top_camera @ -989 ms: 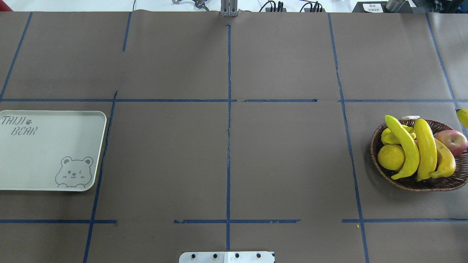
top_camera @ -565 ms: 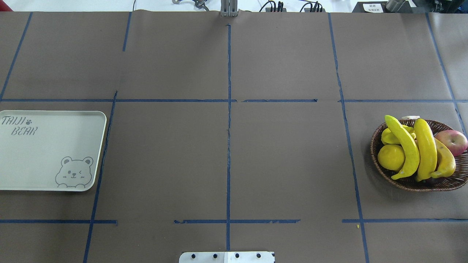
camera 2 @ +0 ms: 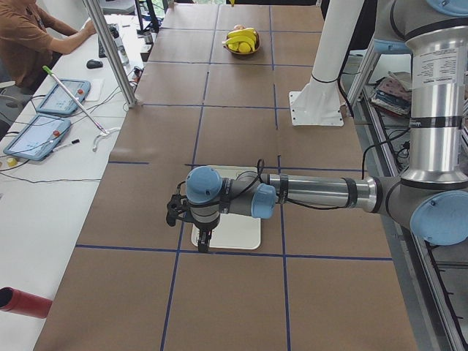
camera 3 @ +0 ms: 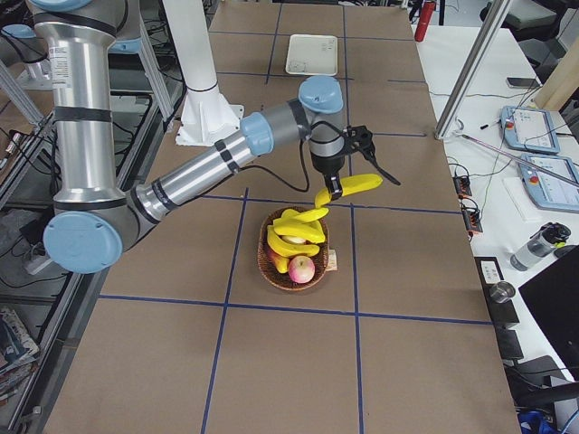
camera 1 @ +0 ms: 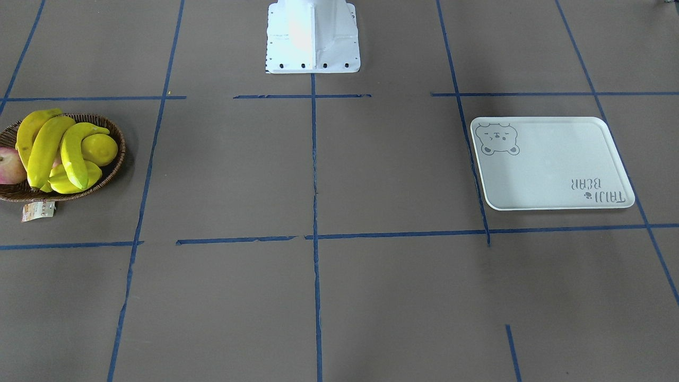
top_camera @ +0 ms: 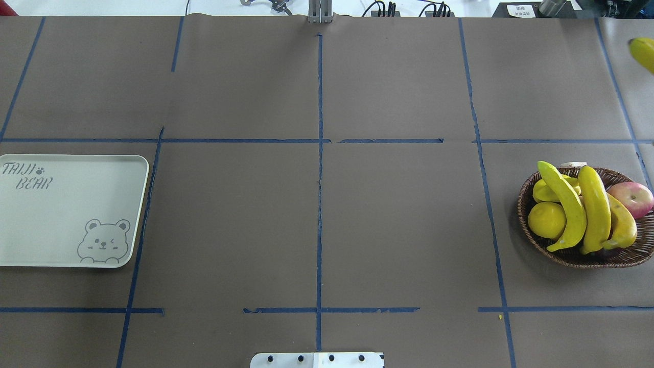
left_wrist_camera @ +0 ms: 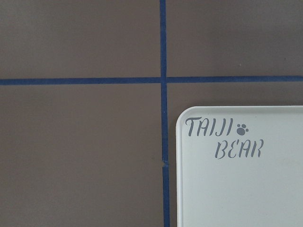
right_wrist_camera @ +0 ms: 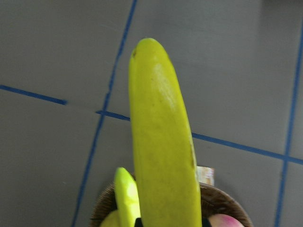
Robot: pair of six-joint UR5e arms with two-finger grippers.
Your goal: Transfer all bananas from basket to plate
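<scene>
Three bananas (top_camera: 595, 207) lie in a wicker basket (top_camera: 526, 225) at the table's right, at the left in the front view (camera 1: 53, 148). My right gripper (camera 3: 333, 192) is shut on a fourth banana (camera 3: 358, 184) and holds it in the air beyond the basket (camera 3: 262, 258). That banana fills the right wrist view (right_wrist_camera: 161, 142), and its tip shows at the overhead view's right edge (top_camera: 643, 53). The white bear plate (top_camera: 61, 214) lies at the left with nothing on it. My left gripper (camera 2: 202, 247) hangs over the plate's edge (camera 2: 248, 238); I cannot tell whether it is open.
The basket also holds a lemon (top_camera: 545, 220), a starfruit (top_camera: 544, 193) and an apple (top_camera: 631, 197). A paper tag (camera 1: 37, 210) lies beside the basket. The robot base (camera 1: 313, 37) stands at the table's near middle. Blue tape lines cross the brown table.
The held banana's tip showed at the overhead view's right edge near the basket, left the view, and now shows much farther up the right edge.
</scene>
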